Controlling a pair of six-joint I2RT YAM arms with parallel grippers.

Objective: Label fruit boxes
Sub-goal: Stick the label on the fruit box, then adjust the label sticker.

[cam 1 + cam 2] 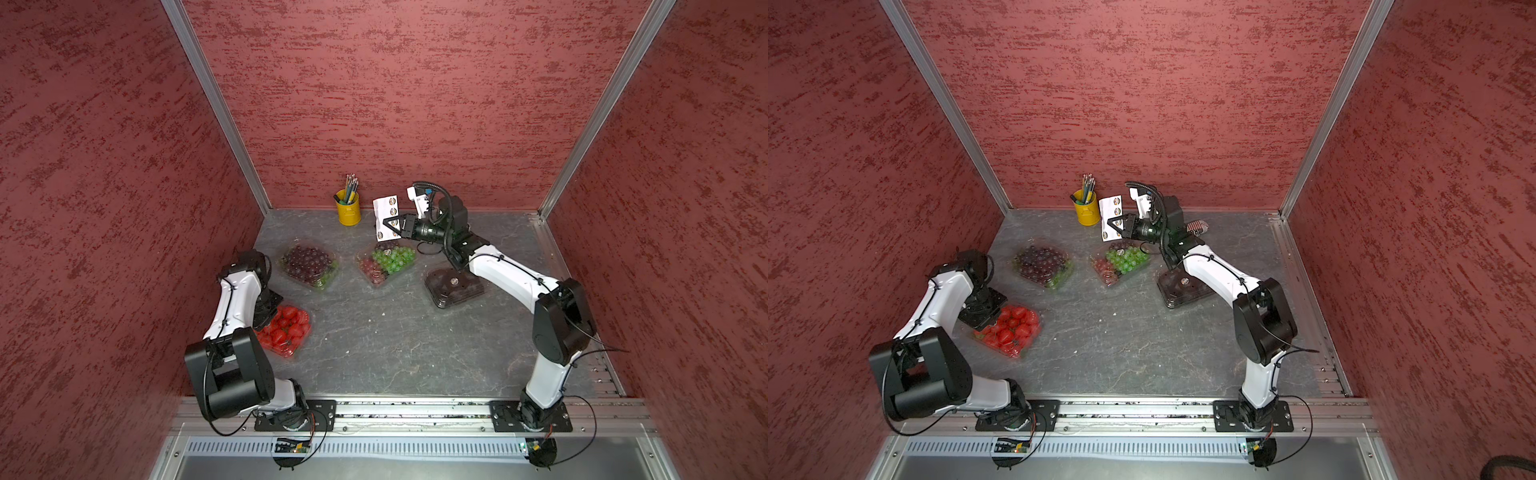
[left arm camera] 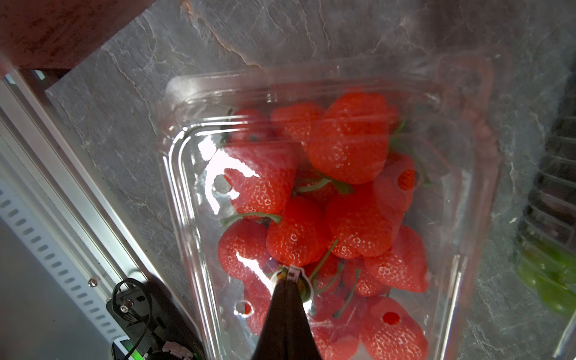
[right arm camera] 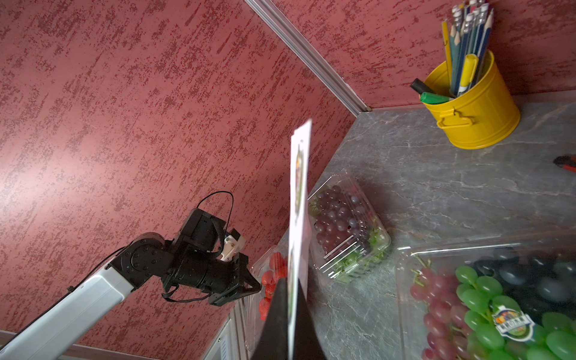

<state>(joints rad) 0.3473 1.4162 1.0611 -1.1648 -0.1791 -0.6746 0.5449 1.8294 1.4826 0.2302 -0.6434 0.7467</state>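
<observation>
My left gripper is shut and points down onto the clear lid of the strawberry box, at the table's front left. A round sticker is pinched at its tips and lies against the lid. At the back of the table my right gripper is shut on the white sticker sheet, held upright in the air. The dark grape box, the green-and-red grape box and the black-tray box lie across the middle. The last two each carry a round sticker.
A yellow pencil cup stands at the back wall, just left of the raised sheet. Red walls close in the left, back and right sides. A metal rail with both arm bases runs along the front edge.
</observation>
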